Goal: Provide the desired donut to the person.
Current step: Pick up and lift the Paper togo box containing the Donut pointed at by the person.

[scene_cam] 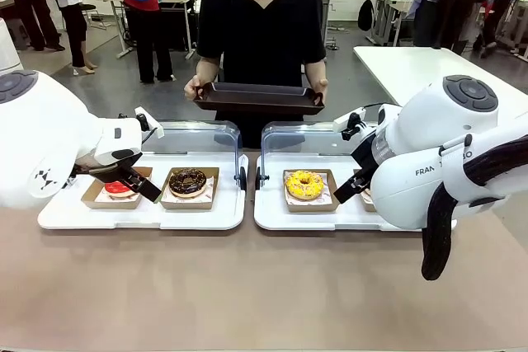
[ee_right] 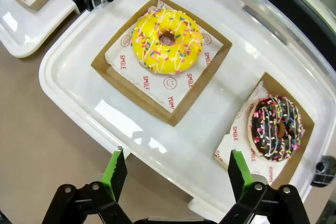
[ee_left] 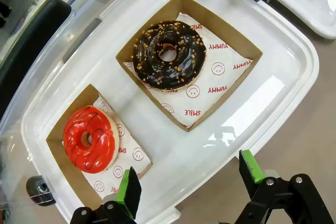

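While the person [scene_cam: 261, 30] holds a dark tray [scene_cam: 257, 98] at the far edge, both pincers hang empty, jaws wide. Left gripper [ee_left: 189, 176] over red donut [ee_left: 86, 139] and chocolate nut donut [ee_left: 169, 55], right gripper [ee_right: 176, 165] over yellow donut [ee_right: 167, 40] and sprinkle donut [ee_right: 276, 128]. All boxed on white trays [scene_cam: 148, 213].

grey floor [scene_cam: 351, 88]; white table [scene_cam: 421, 68] at right rear
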`<state>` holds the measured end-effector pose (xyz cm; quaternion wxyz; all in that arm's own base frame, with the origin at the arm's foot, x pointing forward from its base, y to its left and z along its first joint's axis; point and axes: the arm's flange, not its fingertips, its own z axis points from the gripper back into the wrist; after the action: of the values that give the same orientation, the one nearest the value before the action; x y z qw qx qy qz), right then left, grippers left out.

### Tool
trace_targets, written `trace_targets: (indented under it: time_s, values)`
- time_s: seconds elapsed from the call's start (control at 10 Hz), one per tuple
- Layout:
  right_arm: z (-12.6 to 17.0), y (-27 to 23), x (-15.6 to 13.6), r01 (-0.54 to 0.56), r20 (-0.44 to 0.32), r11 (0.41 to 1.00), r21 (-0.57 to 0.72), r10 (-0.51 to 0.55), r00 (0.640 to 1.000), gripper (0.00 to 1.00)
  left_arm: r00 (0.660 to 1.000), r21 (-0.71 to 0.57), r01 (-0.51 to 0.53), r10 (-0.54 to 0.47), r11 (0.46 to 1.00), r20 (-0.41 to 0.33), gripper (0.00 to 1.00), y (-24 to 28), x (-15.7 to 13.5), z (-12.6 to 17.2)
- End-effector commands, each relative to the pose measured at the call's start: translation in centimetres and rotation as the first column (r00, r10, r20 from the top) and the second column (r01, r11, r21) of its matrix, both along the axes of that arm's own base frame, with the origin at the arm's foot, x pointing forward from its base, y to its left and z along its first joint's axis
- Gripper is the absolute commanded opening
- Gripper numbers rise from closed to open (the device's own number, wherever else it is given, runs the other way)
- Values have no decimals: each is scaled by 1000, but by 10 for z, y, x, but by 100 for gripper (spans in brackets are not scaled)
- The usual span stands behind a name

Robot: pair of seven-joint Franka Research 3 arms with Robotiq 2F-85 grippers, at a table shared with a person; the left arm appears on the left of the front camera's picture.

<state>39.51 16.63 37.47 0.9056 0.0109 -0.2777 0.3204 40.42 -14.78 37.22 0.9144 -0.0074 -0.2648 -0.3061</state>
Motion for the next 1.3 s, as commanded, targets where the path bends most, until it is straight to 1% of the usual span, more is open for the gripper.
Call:
trace_targets:
  time_s: [0.0, 0.2, 0.3, 0.4, 0.5, 0.6, 0.7, 0.8, 0.9, 1.0, 1.1, 1.2]
  values:
    - [0, 0, 0, 0, 0, 1000, 0, 0, 1000, 100, 1000, 0, 0, 0, 1000, 0, 100, 0, 0, 0]
    - [0, 0, 0, 0, 0, 1000, 0, 0, 1000, 100, 1000, 0, 0, 0, 1000, 0, 100, 0, 0, 0]
    - [33, 6, -1, 3, -28, 1000, -19, -3, 1000, 100, 1000, 46, 13, -12, 999, -20, 100, 5, -6, 37]
    - [75, 12, -2, 24, -30, 998, -51, -25, 999, 100, 1000, 48, 21, -21, 999, -12, 100, 8, -11, 77]
    - [111, 17, -4, 2, -64, 998, -61, -6, 998, 100, 997, 43, 69, -68, 997, -34, 100, 13, -11, 114]
    - [143, 20, -4, 21, -72, 997, -81, -27, 997, 100, 992, 45, 101, -97, 994, -84, 100, 17, -3, 144]
    - [182, 22, -8, 43, -90, 995, -87, -51, 995, 100, 992, 84, 92, -84, 992, -89, 100, 21, -3, 175]
    - [215, 24, -16, 61, -71, 993, -98, -68, 995, 100, 994, 93, 81, -74, 992, -79, 100, 24, -10, 196]
    - [246, 28, -27, 84, -21, 992, -92, -86, 996, 100, 997, 106, 57, -52, 993, -48, 100, 27, -14, 221]
    - [266, 31, -37, 91, 2, 991, -97, -91, 996, 100, 999, 107, 43, -40, 993, -26, 100, 28, -16, 243]
    - [271, 29, -45, 100, 13, 986, -130, -100, 995, 100, 1000, 126, 14, -13, 992, -8, 100, 32, -27, 249]
    - [264, 25, -38, 48, -24, 997, -62, -50, 998, 100, 997, 73, 59, -56, 996, -47, 100, 28, -19, 238]
